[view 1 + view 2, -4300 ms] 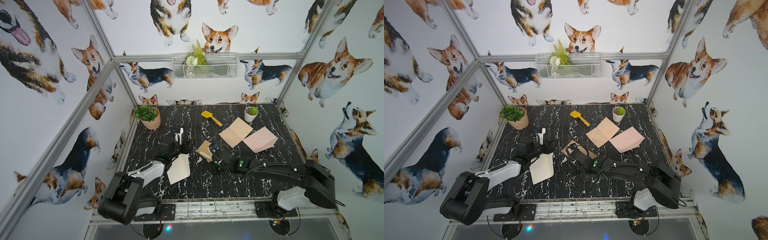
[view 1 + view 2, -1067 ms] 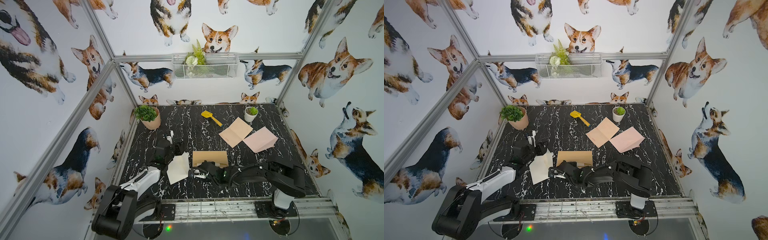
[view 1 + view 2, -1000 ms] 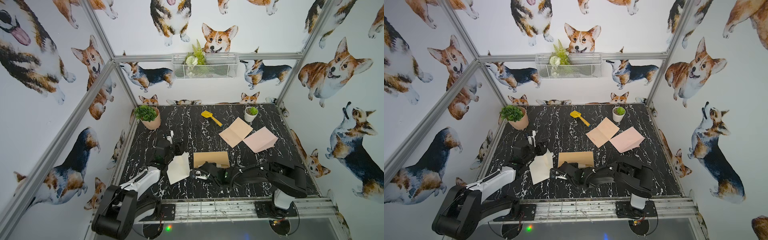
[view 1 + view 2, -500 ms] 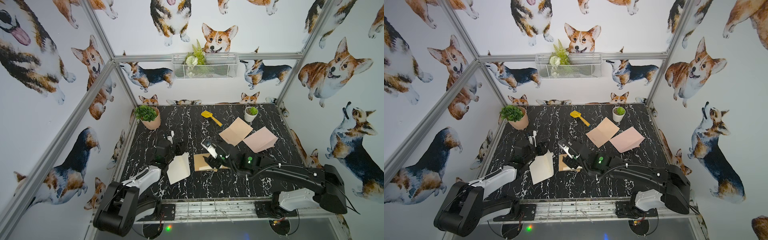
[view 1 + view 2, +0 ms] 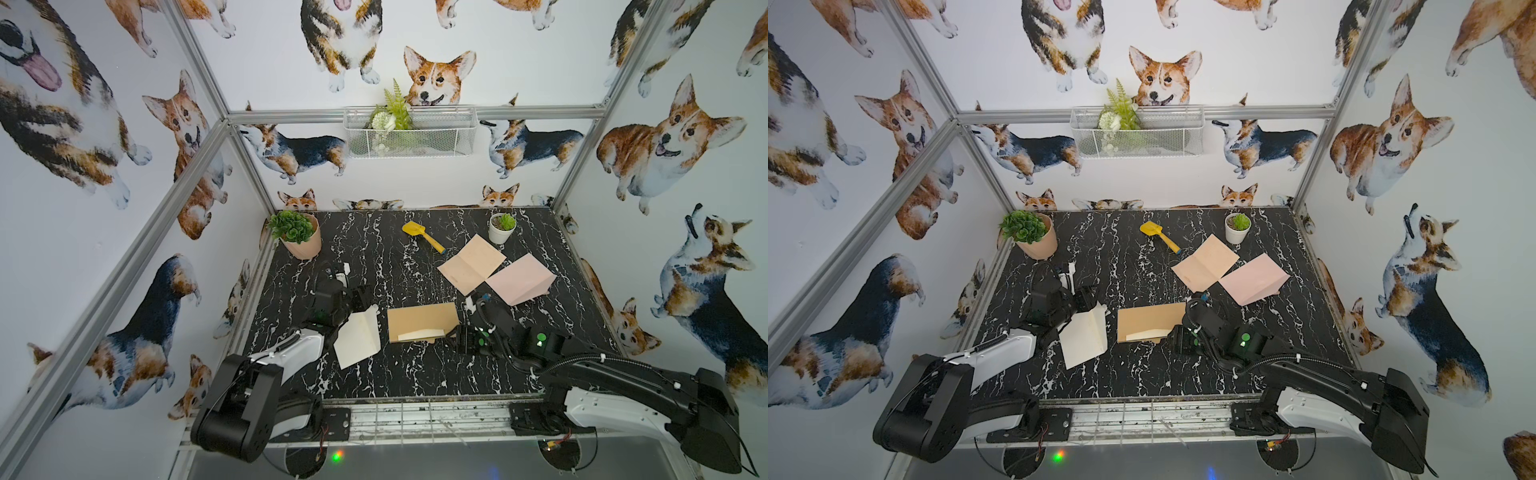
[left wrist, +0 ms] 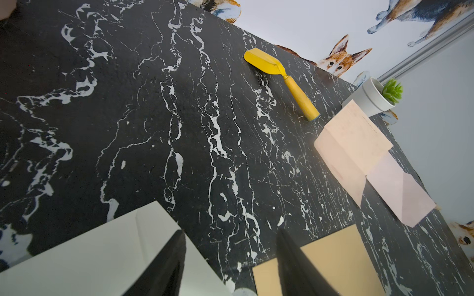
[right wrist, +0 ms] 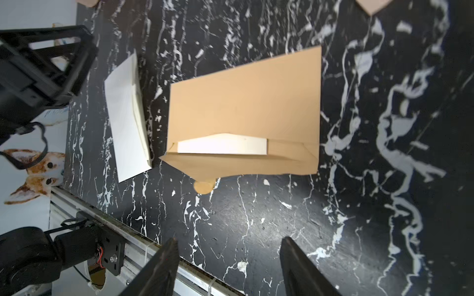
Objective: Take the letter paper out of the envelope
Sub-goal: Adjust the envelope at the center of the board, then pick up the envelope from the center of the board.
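The right pincer (image 7: 228, 241), jaws apart and empty, is held just beside the brown envelope (image 5: 422, 318), which is laid flat midway between the counter's (image 5: 415, 376) side edges. The letter paper (image 5: 419, 333) is seen tucked in the envelope's open mouth, partly exposed. The left pincer (image 6: 230, 232) is likewise held apart, over a corner of a white envelope (image 5: 357, 340).

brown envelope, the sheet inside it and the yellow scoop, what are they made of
Brown envelope: matte kraft paper, by its creased flap and flat tan face. Sheet: thin cream paper, smooth, straight-edged. Yellow scoop: probably plastic, given the soft sheen on its blade; the handle could be painted wood.
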Controlling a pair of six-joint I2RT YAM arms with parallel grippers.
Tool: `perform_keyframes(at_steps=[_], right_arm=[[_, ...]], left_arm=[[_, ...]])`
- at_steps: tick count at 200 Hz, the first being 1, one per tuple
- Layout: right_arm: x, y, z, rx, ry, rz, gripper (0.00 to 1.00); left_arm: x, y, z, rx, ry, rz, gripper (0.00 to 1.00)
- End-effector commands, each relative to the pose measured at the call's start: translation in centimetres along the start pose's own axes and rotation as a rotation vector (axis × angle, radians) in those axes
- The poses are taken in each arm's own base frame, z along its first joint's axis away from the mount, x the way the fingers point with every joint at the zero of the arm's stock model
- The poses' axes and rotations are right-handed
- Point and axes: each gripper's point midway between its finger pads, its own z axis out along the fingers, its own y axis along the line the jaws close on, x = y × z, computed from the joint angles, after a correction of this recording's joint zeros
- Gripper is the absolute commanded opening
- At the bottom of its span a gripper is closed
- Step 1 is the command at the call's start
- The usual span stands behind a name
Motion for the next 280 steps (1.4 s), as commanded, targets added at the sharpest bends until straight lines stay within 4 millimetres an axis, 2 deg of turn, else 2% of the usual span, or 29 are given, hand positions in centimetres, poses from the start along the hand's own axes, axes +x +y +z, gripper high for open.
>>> perform_keyframes(at_steps=[1,22,37,42,100,167,221,253,264,280], right_arm=[[0.5,1.2,2.1,-0.107,0.015,0.241,0.64],[0.0,0.8,2.9,-0.074,-0.01,0.227,0.64],[-0.5,1.7,2.9,-0.095,-0.021,0.208,0.68],[-0.2,1.3,3.6,-0.072,-0.004,0.208,0.68],[-0.2,0.8,5.6,-0.084,-0.005,0.268,0.72],[-2.3,-0.5,6.5,-0.065,-0.033,0.284,0.73],[-1.3,-1.2,7.9,-0.056,0.011,0.297,0.72],[-1.4,-1.9,8.1,-0.024,-0.005,0.279,0.64],[-1.6,-1.9,7.9,-0.006,-0.01,0.256,0.56],[-2.2,-2.0,7.5,0.022,-0.022,0.219,0.54]], left_arm=[[-1.0,-0.6,0.0,0.026,-0.037,-0.001,0.59],[-1.0,-0.6,0.1,0.025,-0.037,0.0,0.59],[-1.0,-0.6,0.1,0.026,-0.035,0.002,0.59],[-1.0,-0.6,0.1,0.027,-0.033,0.0,0.59],[-1.0,-0.8,0.0,0.033,-0.031,-0.002,0.59],[-1.0,-0.8,0.0,0.034,-0.031,-0.003,0.59],[-1.1,-0.8,-0.1,0.03,-0.035,0.005,0.59],[-1.2,-0.8,-0.1,0.03,-0.037,0.004,0.59],[-1.1,-0.8,-0.1,0.03,-0.035,0.004,0.59],[-1.2,-0.8,-0.1,0.029,-0.038,0.005,0.59]])
